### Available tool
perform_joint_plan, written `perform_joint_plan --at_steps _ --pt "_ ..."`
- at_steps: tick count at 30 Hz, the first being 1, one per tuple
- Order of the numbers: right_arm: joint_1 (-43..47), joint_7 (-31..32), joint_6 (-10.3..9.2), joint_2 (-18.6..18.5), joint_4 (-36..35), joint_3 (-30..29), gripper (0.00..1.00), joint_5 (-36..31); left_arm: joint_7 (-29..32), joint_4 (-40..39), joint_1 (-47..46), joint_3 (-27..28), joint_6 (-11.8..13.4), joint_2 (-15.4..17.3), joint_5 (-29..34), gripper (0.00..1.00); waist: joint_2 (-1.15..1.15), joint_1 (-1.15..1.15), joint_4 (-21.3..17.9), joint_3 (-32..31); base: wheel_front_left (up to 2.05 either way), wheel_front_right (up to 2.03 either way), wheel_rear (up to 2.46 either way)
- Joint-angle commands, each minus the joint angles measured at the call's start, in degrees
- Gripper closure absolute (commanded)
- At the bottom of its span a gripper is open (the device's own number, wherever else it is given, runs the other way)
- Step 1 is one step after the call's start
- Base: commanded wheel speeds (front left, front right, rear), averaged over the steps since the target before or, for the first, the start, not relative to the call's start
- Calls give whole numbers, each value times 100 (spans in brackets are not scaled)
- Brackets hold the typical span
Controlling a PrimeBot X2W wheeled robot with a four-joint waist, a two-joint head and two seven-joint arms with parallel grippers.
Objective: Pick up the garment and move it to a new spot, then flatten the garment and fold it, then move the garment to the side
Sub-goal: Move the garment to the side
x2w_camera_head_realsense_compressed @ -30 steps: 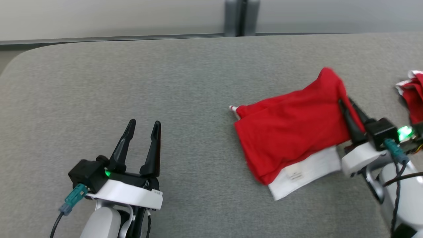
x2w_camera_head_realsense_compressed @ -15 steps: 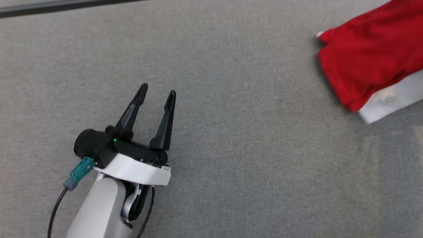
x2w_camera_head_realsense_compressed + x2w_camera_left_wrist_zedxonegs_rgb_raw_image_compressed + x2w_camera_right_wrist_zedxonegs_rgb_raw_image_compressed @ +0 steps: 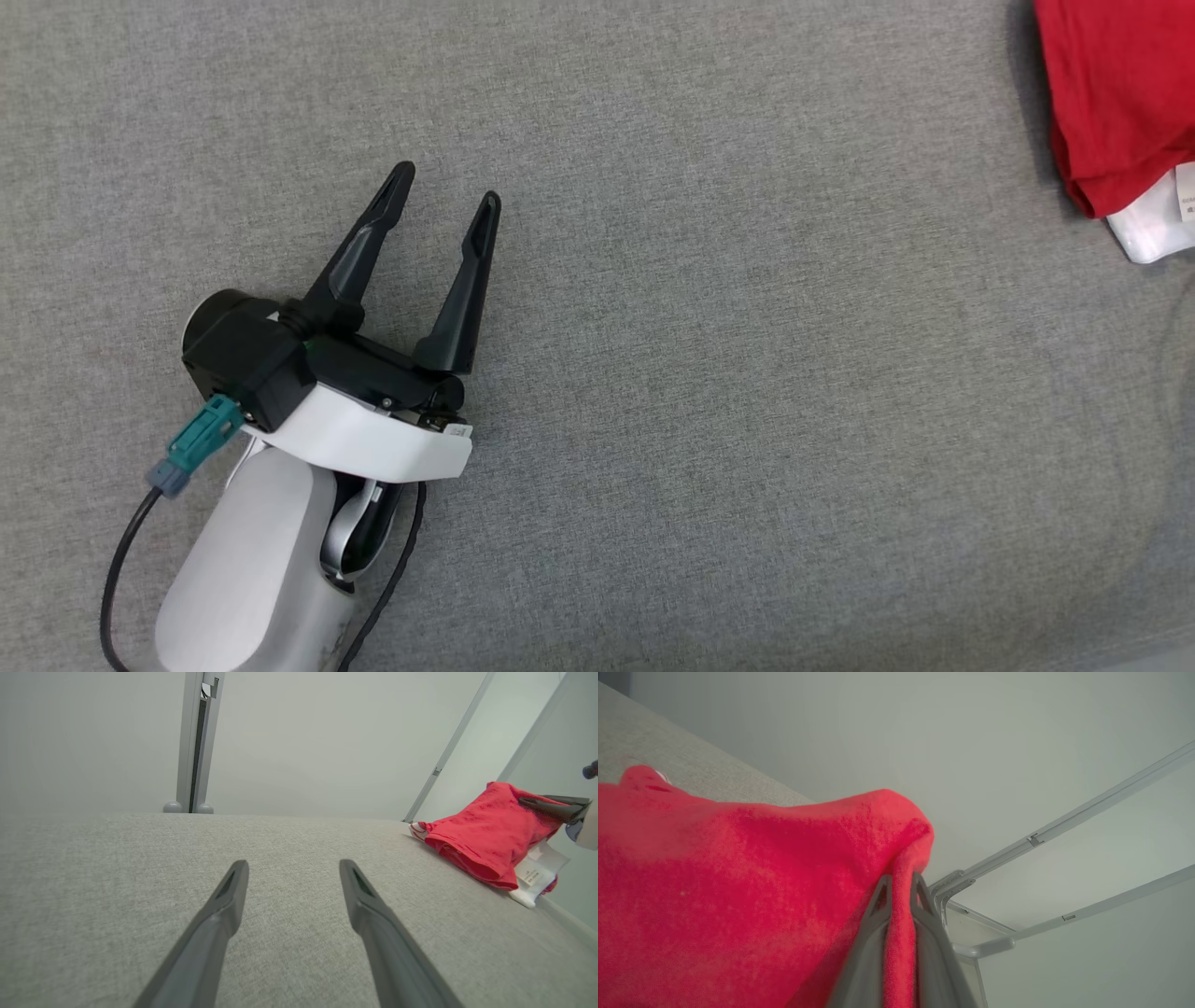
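- Big change from a second ago is the head camera itself: it has tipped down and swung, so the back edge of the table (image 3: 709, 373) and the wall have slid out of its frame. That's the camera moving, not the stuff on the table.
- The garment (image 3: 1111, 103), red with a white band (image 3: 1153, 229) along one side, was mid-right in the head view before. Now it's cut off in the top right corner.
- Left gripper (image 3: 446, 183) looks the same as before: fingers spread wide, nothing between them, hovering over bare grey fabric well away from the garment.
- Right gripper (image 3: 901, 882) is still pinching the garment, with a fold of red cloth squeezed between the two nearly closed fingers.
- From the left wrist view, the garment sits near the table's right-hand edge. The pinched corner looks pulled up off the surface, though that view is too stretched out there to be sure.
- Count: two garments (the held one and another red one off to the far right), one table, two grippers with two dark fingers each.
- Also one grey post (image 3: 196, 742) behind the table with two round knobs at its base.
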Motion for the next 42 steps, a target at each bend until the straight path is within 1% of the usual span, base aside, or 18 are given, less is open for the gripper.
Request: perform_joint_plan --at_steps 1,3,9,10,11,13,15,19,23,25,28,31,33,35,38,41,42 --pt "4 71 -12 11 78 -17 100 -99 6 80 -37 5 -10 57 -45 0 0 0 12 49 0 0 0" --pt "32 227 -12 -38 214 -20 100 -333 6 95 -33 -2 -9 75 -51 0 0 0 26 82 0 0 0" --pt "-13 646 -12 128 571 -479 100 -700 13 144 -113 0 -5 99 -64 0 0 0 67 139 0 0 0" --pt "4 664 -12 161 584 -517 57 -739 12 154 -122 -5 -5 90 -62 0 0 0 75 136 0 0 0" --pt "5 648 -12 194 592 -588 0 -747 12 164 -127 -11 -5 78 -62 0 0 0 83 126 0 0 0" --pt "18 620 -12 251 622 -737 0 -817 12 188 -141 -19 -5 52 -70 0 0 0 97 78 0 0 0" --pt "66 640 -12 275 610 -767 0 -1059 11 207 -121 -22 -5 13 -79 0 0 0 104 3 0 0 0" --pt "-23 579 -12 466 434 -945 0 -1444 4 229 -65 -28 -6 -65 -74 0 0 0 152 -255 0 0 0" --pt "-27 274 -12 972 187 -939 0 -1536 -1 260 35 40 -6 -156 -111 0 0 0 246 -637 0 0 0" --pt "15 63 -12 1230 76 -905 0 -1415 -1 271 108 92 -6 -202 -116 0 0 0 319 -855 0 0 0" --pt "237 -188 -11 1658 -39 -639 0 -1303 -1 271 262 236 -6 -287 -124 0 0 0 449 -1220 0 0 0" --pt "417 -364 -12 1971 -156 -417 0 -1063 0 301 441 423 -6 -354 -119 0 0 0 606 -1544 0 0 0" --pt "641 -458 -12 2227 -259 -324 0 -791 0 349 567 494 -6 -405 -136 0 0 0 728 -1762 0 0 0" --pt "895 -527 -12 2407 -400 -279 0 -563 0 432 715 460 -6 -428 -115 0 0 0 849 -1979 0 0 0" --pt "1330 -576 -12 2659 -620 -173 0 -202 0 467 926 596 -6 -455 -57 0 0 0 989 -2264 0 0 0" --pt "1788 -598 -12 2816 -864 -176 0 154 0 435 1175 747 -7 -505 4 0 0 0 1120 -2487 0 0 0" --pt "1788 -598 -12 2816 -864 -176 0 154 0 435 1175 747 -7 -505 4 0 0 0 1120 -2487 0 0 0"
